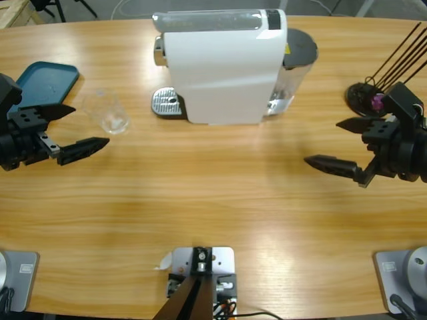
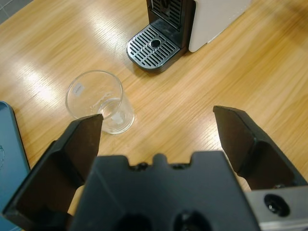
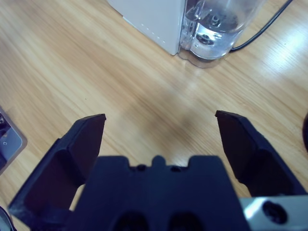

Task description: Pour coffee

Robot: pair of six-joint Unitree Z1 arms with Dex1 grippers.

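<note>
A: What is nearest on the left side?

B: The left claw hangs over the worktop with its jaws spread wide and nothing between them. Just past one jaw stands a clear glass, upright and untouched. It sits beside a blue tray.

A: Is there coffee in the glass?

B: I cannot tell; only a pale sheen shows at its bottom.

A: And further on?

B: Beyond the glass is the metal drip grate of the white coffee machine, with the glass well apart from it.

A: The right side?

B: The right claw is also spread and holds nothing, above bare wood. Farther off is the machine's clear water tank, with a black cable running from behind it. In the high view a small purple capsule lies on a dark stand just behind that arm.
</note>
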